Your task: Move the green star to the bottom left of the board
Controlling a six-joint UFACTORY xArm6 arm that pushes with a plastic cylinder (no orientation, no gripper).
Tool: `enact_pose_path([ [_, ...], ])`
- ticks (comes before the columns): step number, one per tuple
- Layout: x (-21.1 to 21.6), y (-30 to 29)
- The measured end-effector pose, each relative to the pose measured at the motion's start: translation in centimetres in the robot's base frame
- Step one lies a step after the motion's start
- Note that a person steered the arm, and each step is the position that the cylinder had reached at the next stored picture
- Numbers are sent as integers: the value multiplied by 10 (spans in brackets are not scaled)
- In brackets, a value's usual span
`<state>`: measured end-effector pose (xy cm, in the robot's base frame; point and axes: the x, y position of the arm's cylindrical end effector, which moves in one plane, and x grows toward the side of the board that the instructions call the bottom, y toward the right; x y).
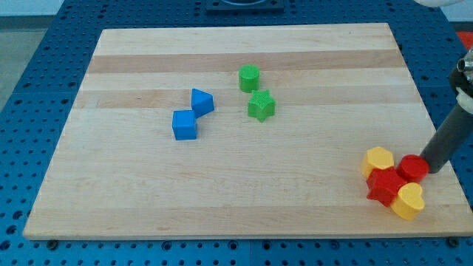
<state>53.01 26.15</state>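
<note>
The green star [261, 106] lies a little above the middle of the wooden board [222, 199]. A green round block [250, 77] sits just above it. My tip [431, 170] is far off at the view's lower right, touching or almost touching the right side of a red round block [412, 167]. The tip is well to the right of and below the green star.
A blue cube [185, 125] and a blue wedge-like block [201, 101] sit left of the star. At the lower right, a cluster holds a yellow hexagon-like block [378, 159], a red star-like block [385, 185] and a yellow heart [408, 201].
</note>
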Motion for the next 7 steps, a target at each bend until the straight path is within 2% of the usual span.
enact_pose_path([
  [3, 0, 6],
  [5, -55, 25],
  [7, -117, -66],
])
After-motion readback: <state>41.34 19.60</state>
